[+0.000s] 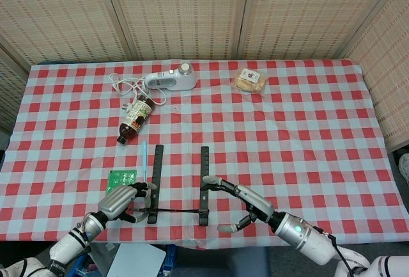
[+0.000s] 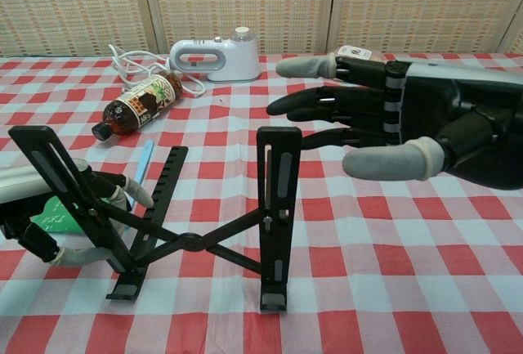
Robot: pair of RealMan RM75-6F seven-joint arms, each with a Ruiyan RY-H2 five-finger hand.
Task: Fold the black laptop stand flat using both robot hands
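The black laptop stand [image 2: 188, 239] stands unfolded near the table's front edge, its two raised arms joined by a crossed brace; the head view shows the laptop stand [image 1: 179, 184] as two parallel bars. My left hand [image 2: 45, 215] lies against the stand's left raised arm, fingers curled around it from the left; the same left hand [image 1: 121, 201] shows beside the left bar. My right hand [image 2: 392, 133] hovers to the right of the right raised arm with fingers spread, empty, fingertips [image 2: 294, 66] reaching past the arm's top; the right hand [image 1: 246, 203] appears just right of the right bar.
A brown bottle [image 1: 135, 119] lies on its side behind the stand, with a white hand mixer [image 1: 170, 80] and its cord farther back. A blue pen [image 1: 144, 155] and a green packet [image 1: 121, 178] lie left of the stand. A snack bag [image 1: 250, 80] sits at the back.
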